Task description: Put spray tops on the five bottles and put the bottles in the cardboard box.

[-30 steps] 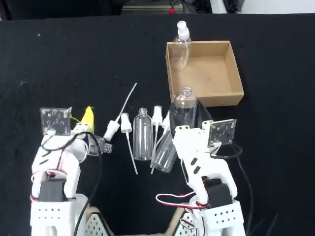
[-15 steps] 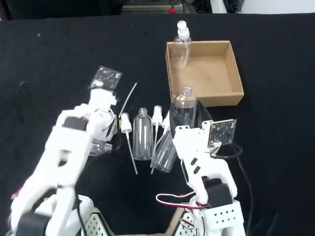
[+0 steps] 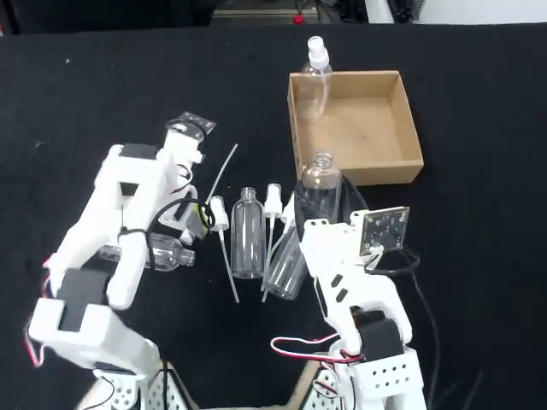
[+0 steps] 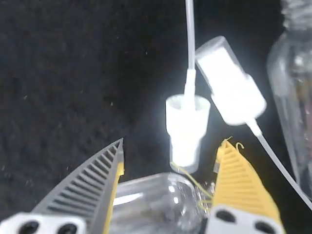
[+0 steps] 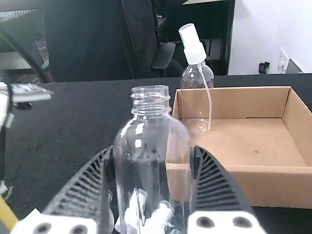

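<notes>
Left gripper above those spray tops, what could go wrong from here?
The open left gripper straddles one spray top, but a second top lies right beside it; closing may catch or knock both. A lying bottle also sits between the jaws and could get pinched or rolled instead.

You've got a capped bottle (image 3: 314, 85) in the cardboard box (image 3: 385, 173), far-left corner. Your right gripper holds an open bottle (image 3: 320, 190) upright just before the box's near-left corner. Lying bottles (image 3: 248, 235) and spray tops (image 3: 219, 213) sit left and before it.
</notes>
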Motion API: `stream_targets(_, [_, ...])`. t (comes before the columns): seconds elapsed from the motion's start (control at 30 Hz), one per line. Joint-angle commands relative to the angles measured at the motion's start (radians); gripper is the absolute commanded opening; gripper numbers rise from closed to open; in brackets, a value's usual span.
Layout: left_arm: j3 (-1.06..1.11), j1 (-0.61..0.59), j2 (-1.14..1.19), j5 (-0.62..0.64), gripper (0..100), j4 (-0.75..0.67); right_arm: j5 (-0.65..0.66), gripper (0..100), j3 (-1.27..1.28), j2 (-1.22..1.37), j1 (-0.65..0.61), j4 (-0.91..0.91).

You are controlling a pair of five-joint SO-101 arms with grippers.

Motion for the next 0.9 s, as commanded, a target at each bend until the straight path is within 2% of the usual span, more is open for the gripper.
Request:
stream_targets(0.0, [-0.110, -0.008, 0.029, -0.057, 29, -0.005, 0.011, 9.3, -0.004, -0.096, -0.005, 0.008])
stream_targets(0.23, [-0.124, -0.002, 0.127, -0.160, 29, -0.054, 0.011, 9.3, -0.004, -0.094, -0.005, 0.009])
stream_targets(0.4, [-0.139, 0.002, 0.189, -0.176, 29, -0.064, 0.011, 9.3, -0.004, -0.093, -0.005, 0.009])
stream_targets(0.63, [-0.202, 0.038, 0.198, -0.186, 16, -0.055, 0.011, 9.3, -0.004, -0.090, -0.005, 0.011])
stream_targets(0.77, [-0.160, 0.045, 0.196, -0.311, 13, -0.057, 0.011, 9.3, -0.004, -0.096, -0.005, 0.032])
stream_targets(0.87, [-0.176, 0.022, 0.187, -0.359, 9, -0.048, 0.011, 9.3, -0.004, -0.096, -0.005, 0.034])
